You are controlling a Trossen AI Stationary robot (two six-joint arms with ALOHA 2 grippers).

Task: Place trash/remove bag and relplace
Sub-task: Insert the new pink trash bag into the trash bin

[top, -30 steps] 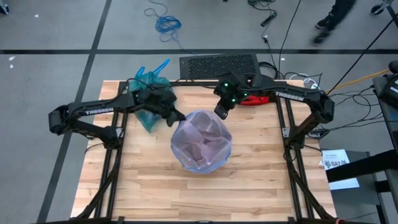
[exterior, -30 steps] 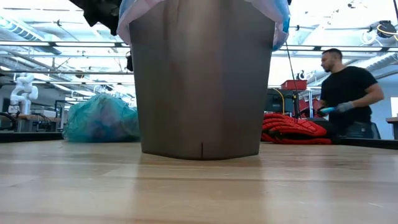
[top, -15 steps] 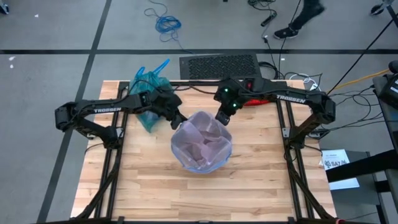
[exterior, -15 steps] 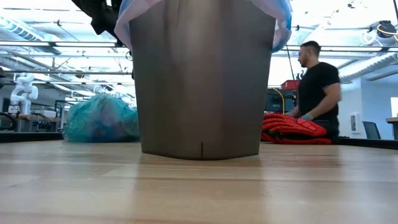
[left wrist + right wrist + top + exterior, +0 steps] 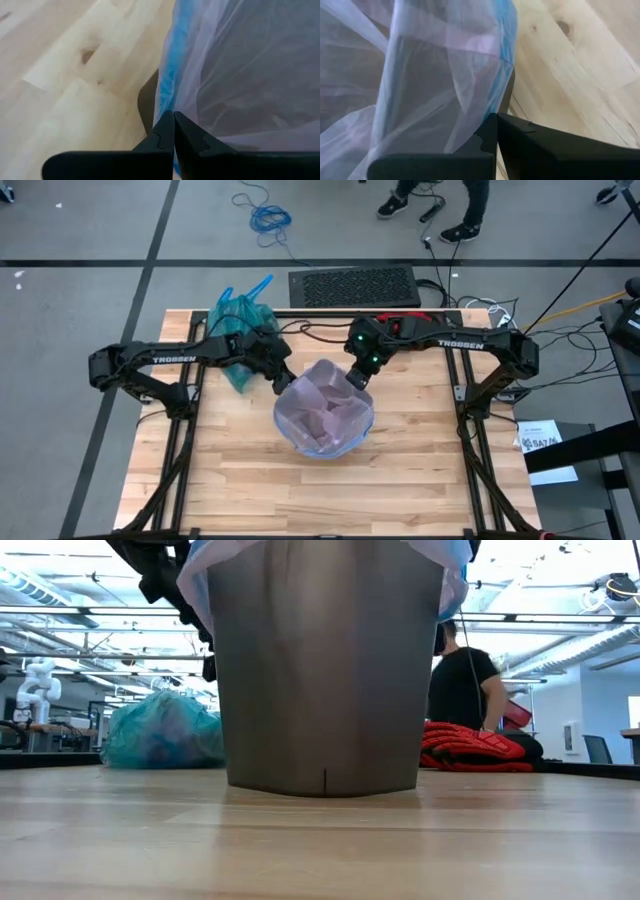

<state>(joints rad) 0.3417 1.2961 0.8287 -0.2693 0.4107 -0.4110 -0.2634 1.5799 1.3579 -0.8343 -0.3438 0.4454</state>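
Observation:
A grey bin (image 5: pixel 325 690) stands mid-table, lined with a pale pink translucent bag (image 5: pixel 322 410) whose blue-striped edge is folded out over the rim. My left gripper (image 5: pixel 282 384) is shut on that edge at the bin's far-left rim. My right gripper (image 5: pixel 352 378) is shut on it at the far-right rim. The teal-green bag (image 5: pixel 240 315), full and bunched at its top, rests on its underside on the table at the far left. No loose trash is in view. My left gripper pinches the pink bag's blue-striped edge (image 5: pixel 167 102) between its two fingers, just outside the bin's wall. The fingers slant down from the table's far left. The film runs up from them over the rim. One layer or several, I cannot tell. My right gripper pinches the blue-striped edge (image 5: pixel 501 80) of the pink bag between its shut fingers, beside the bin's outer wall. It comes slanting down from the far right. The film above the fingers is drawn in folds over the rim.
A red glove (image 5: pixel 470 745) lies at the table's far right behind the bin. A black slatted panel (image 5: pixel 352 283) sits just beyond the far edge. A person (image 5: pixel 465 670) moves in the room behind. Bare wood spreads along the near half (image 5: pixel 320 500).
Both grippers have sunk and come toward the near edge along the bin's far rim, the left at its left side, the right at its right. The pink bag's overhanging edge now hangs lower on the bin's outer wall. The bin has stayed put.

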